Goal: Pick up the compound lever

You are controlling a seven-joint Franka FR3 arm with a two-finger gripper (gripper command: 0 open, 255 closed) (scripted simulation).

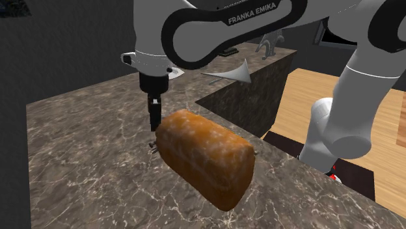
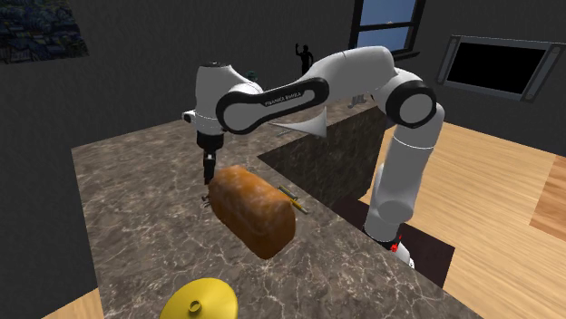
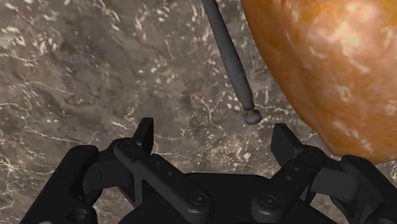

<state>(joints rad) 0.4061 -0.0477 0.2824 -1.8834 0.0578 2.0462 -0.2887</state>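
Note:
The compound lever [image 3: 230, 60] is a thin grey rod with a small knob at its end, lying on the marbled brown counter [image 1: 84, 162]. It runs along the edge of a large orange-brown loaf [image 1: 205, 156], which hides part of it. Its tip [image 1: 153, 148] pokes out at the loaf's far left end, also seen as a small stub [image 2: 207, 200]. My gripper [image 3: 215, 137] hangs open just above the rod's knob end, fingers apart and touching nothing. It points straight down beside the loaf [image 2: 254, 210], as the gripper [image 1: 154, 123] shows in the shoulder view.
A thin yellowish piece [image 2: 292, 199] sticks out on the loaf's far side. A yellow dish-like object [image 2: 204, 299] sits near the counter's front edge. A white cone [image 1: 234, 73] lies on its side on the counter behind. Wooden floor [image 2: 508, 208] lies beyond.

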